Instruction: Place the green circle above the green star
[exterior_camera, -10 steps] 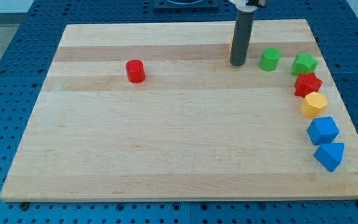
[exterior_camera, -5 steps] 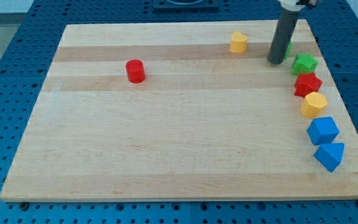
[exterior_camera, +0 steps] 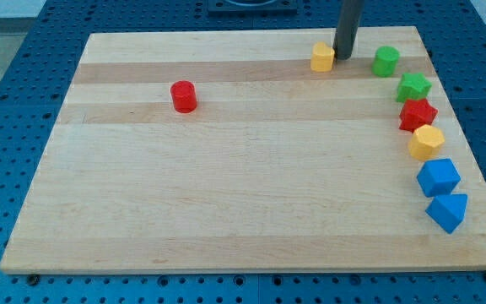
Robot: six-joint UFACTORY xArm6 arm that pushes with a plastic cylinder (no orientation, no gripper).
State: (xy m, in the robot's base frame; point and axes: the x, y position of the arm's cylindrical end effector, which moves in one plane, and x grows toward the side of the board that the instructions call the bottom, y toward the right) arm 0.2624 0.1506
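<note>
The green circle [exterior_camera: 386,61] sits near the view's top right, just up and left of the green star [exterior_camera: 413,86], apart from it. My tip [exterior_camera: 342,57] is at the view's top, to the left of the green circle with a gap between them, right beside a yellow block [exterior_camera: 323,57].
A red star [exterior_camera: 417,114], a yellow hexagon [exterior_camera: 426,142], a blue block [exterior_camera: 439,177] and a blue triangle-like block [exterior_camera: 447,211] run down the wooden board's [exterior_camera: 226,186] right edge below the green star. A red cylinder [exterior_camera: 183,96] stands at the upper left.
My tip went right against the green circle, pushing it up and right toward the green star, then moved back left to beside the yellow block.
</note>
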